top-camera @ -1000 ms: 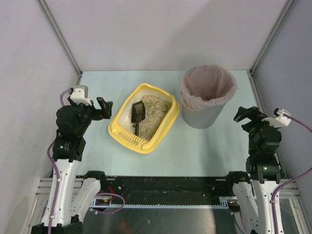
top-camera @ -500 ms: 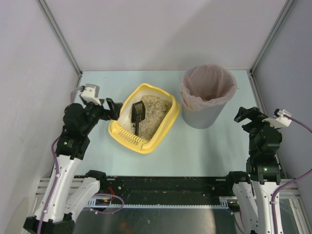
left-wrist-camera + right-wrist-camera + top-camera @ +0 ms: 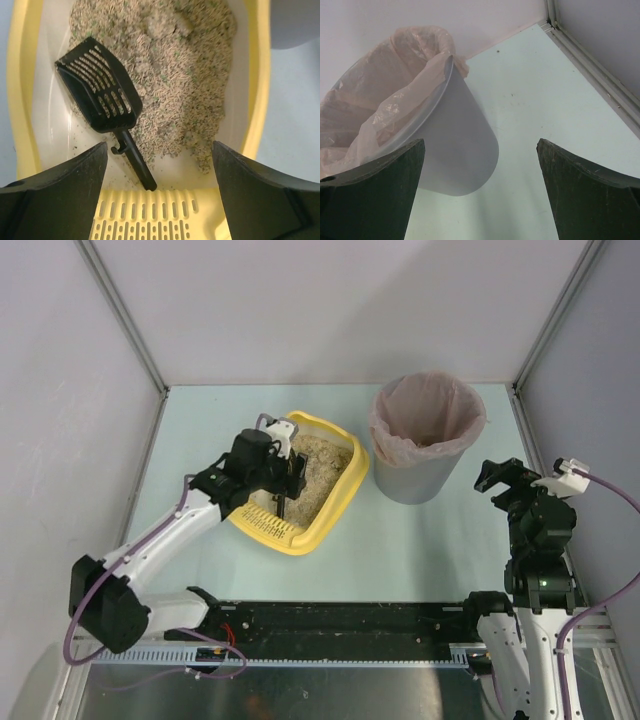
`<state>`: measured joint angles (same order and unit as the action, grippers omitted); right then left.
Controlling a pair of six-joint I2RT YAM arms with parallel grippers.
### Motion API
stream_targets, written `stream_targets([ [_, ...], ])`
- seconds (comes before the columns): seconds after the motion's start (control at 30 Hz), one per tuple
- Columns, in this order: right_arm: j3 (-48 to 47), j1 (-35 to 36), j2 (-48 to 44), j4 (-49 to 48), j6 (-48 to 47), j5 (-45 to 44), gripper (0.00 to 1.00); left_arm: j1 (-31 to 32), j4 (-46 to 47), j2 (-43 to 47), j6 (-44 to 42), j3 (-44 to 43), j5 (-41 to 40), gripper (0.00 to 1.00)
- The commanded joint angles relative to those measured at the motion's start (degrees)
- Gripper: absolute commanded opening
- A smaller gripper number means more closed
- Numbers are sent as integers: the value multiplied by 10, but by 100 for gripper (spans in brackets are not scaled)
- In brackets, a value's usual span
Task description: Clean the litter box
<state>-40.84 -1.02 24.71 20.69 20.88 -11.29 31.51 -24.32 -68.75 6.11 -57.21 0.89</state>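
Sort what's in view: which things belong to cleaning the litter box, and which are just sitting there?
Job: litter box, litter, black scoop lying in it, lined bin, left fingers open above the scoop.
Idle: right fingers, open near the bin.

One yellow litter box, holding one heap of beige litter; one black slotted scoop; one grey round bin, fitted with one pinkish liner; one pale blue table; two grippers, the left gripper and the right gripper.
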Motion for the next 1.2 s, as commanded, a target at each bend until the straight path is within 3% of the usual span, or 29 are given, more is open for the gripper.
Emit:
stream_targets([
  [0.0, -1, -1, 6, -15, -6, 8, 99, -3, -21, -24, 7, -23, -59, 90],
  [0.1, -1, -1, 5, -16, -5, 3, 99, -28, -22, -47, 31, -8, 3, 90],
  [0.37, -1, -1, 7, -12, -3, -3, 100, -65, -22, -94, 36, 6, 56, 89],
  [0.57, 0, -2, 5, -12, -3, -6, 100, -80, -22, -132, 47, 3, 94, 81],
  [0.6, -1, -2, 6, -10, -2, -6, 100, -80, -22, -138, 48, 3, 95, 75],
  [0.8, -1, -2, 4, -11, -1, -6, 99, -76, -22, -171, 45, 4, 62, 60],
  [1.17, 0, -3, 8, -10, 0, -3, 98, -55, -23, -170, 45, 12, -55, 62],
])
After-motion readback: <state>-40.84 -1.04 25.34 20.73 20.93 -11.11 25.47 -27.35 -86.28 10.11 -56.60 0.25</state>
